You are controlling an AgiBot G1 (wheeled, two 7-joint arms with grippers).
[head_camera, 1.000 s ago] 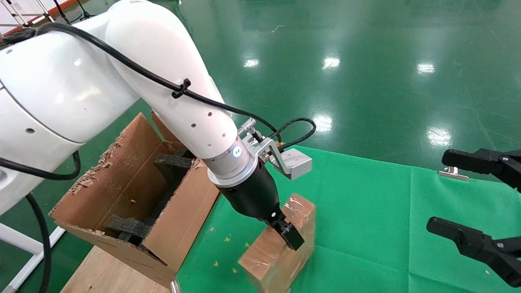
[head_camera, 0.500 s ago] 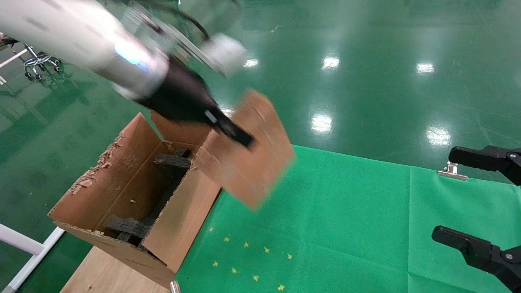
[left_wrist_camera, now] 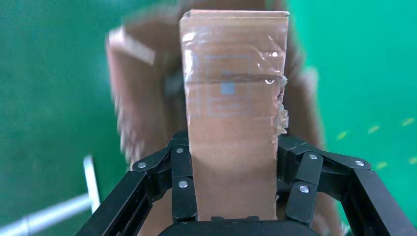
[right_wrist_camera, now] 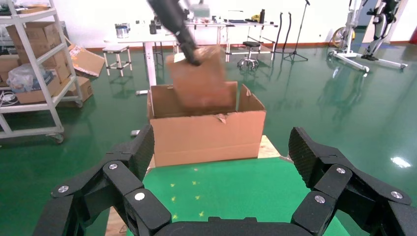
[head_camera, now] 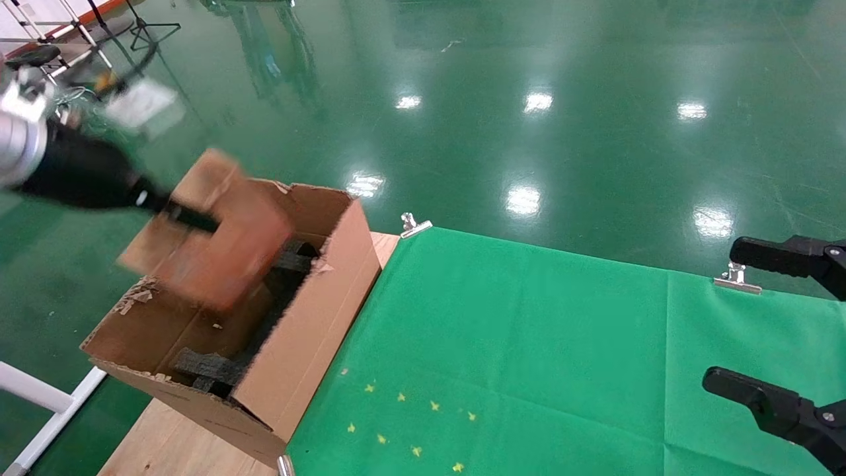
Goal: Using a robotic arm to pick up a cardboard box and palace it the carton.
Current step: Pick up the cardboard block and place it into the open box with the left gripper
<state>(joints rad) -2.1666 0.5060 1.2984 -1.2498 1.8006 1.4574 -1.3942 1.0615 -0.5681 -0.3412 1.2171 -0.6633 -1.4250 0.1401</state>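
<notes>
Green cloth (head_camera: pixel 529 344) lies bare beside the carton (head_camera: pixel 310 344); left gripper (left_wrist_camera: pixel 231 189), clamped on the cardboard box (head_camera: pixel 218 251), holds it above the carton's open top; right gripper (right_wrist_camera: pixel 221 162) parked, spread

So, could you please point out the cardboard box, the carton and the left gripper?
cardboard box (left_wrist_camera: pixel 231 123): left wrist view, taped front face.
carton (head_camera: pixel 310 344): head view, outer side wall.
left gripper (left_wrist_camera: pixel 231 189): left wrist view, midway between fingertips, clamping the cardboard box.
</notes>
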